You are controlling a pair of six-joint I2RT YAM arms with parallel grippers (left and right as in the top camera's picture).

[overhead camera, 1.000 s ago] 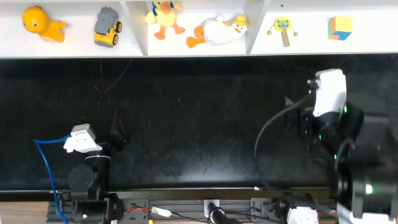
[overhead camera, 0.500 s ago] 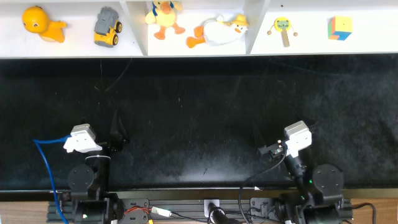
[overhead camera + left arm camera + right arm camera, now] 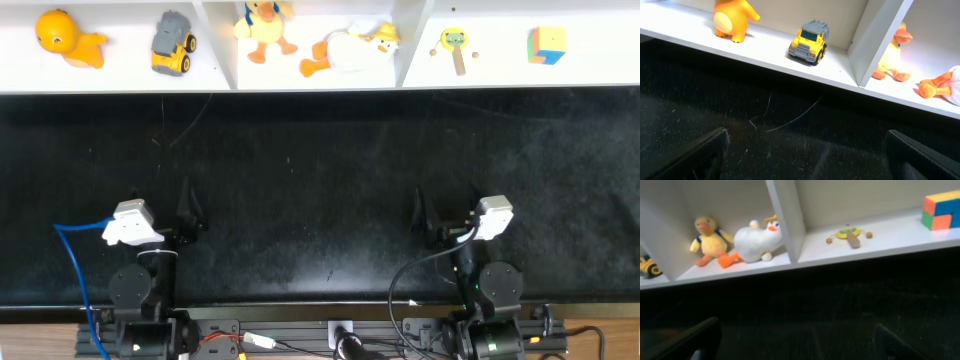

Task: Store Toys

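Looks finished — toys (image 3: pixel 350 50) all on the shelf (image 3: pixel 120 78), left gripper (image 3: pixel 190 208) and right gripper (image 3: pixel 428 215) parked well clear, fingers apart and empty — calls only for holding still.

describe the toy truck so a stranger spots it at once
A white shelf lines the far edge of the black table. In its left compartment, beside the orange duck, stands the toy truck: the one wheeled thing, yellow with grey top.

A black tabletop (image 3: pixel 320 170), scratched and flecked with pale specks; a blue cable (image 3: pixel 60 230) loops near its left front edge.
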